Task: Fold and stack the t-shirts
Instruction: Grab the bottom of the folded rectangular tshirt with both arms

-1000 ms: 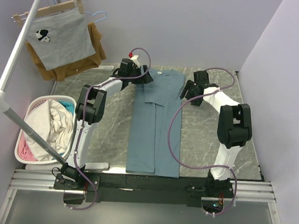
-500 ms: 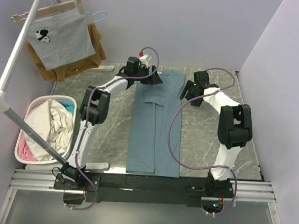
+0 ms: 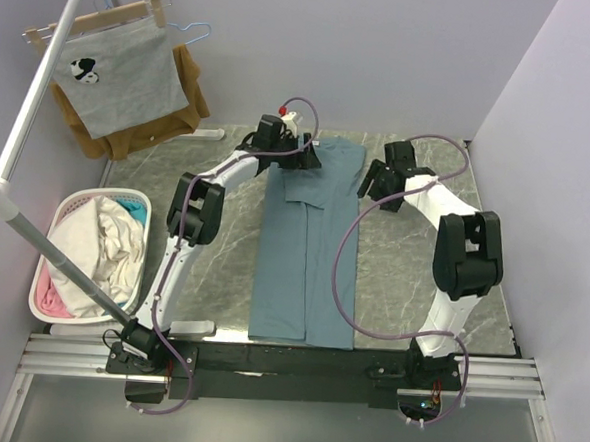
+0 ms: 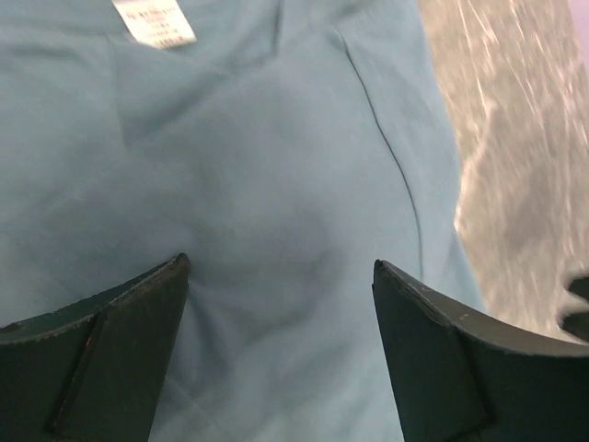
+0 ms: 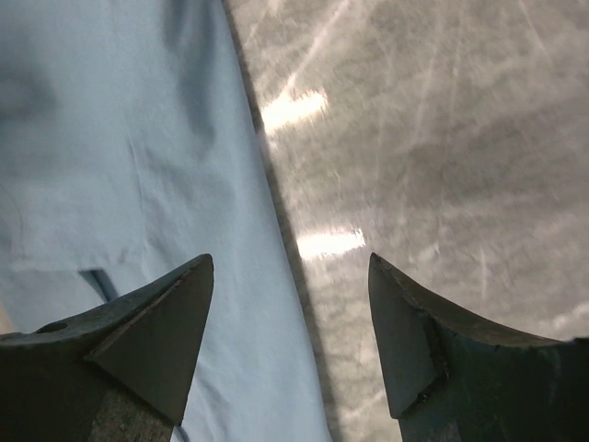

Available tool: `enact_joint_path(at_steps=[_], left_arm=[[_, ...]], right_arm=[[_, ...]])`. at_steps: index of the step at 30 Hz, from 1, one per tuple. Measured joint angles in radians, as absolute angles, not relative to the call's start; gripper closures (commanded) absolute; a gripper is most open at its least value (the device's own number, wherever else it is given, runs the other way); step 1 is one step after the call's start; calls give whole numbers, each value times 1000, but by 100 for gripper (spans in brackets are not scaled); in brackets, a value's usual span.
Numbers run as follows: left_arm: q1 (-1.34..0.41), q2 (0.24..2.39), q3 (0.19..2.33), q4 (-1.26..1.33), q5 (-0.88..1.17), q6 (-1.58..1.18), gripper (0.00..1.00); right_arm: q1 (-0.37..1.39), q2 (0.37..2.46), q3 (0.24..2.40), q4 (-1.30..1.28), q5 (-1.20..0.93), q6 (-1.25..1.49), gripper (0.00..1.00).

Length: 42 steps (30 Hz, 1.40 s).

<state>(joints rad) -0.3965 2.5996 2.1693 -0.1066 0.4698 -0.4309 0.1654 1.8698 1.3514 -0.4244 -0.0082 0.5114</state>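
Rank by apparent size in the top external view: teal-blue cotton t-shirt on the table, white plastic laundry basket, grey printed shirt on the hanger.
Largest: teal-blue cotton t-shirt, clearly.
Then white plastic laundry basket and grey printed shirt: near alike, unranked; the shirt hangs higher, nearer the camera.

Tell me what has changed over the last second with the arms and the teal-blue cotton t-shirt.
The left gripper moved rightward to above the collar end of the folded teal-blue cotton t-shirt, jaws open, gripping nothing. The right gripper barely shifted, open at the shirt's right edge. The shirt lies as before.
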Motion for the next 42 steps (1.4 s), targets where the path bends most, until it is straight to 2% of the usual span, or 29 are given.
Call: enact_joint_path(at_steps=[7, 17, 23, 26, 29, 36, 42], left_arm=[[-355, 2666, 2286, -137, 466, -458, 12], [-315, 2645, 2237, -87, 465, -469, 10], [-342, 2449, 1973, -66, 378, -461, 9], [-373, 2318, 1854, -80, 299, -457, 5], [-430, 2112, 1670, -81, 185, -456, 1], [-570, 1647, 1164, -86, 10, -548, 0], [-671, 1471, 817, -228, -91, -690, 0]], right_arm=[[167, 1769, 1275, -440, -14, 515, 25], [216, 1664, 1166, -442, -43, 517, 24], [231, 1612, 1114, -458, -42, 495, 25], [231, 1559, 1068, -477, -42, 480, 25], [231, 1483, 976, -488, -47, 471, 25], [232, 1315, 751, -538, -102, 458, 25], [255, 1153, 662, -564, -155, 487, 26]])
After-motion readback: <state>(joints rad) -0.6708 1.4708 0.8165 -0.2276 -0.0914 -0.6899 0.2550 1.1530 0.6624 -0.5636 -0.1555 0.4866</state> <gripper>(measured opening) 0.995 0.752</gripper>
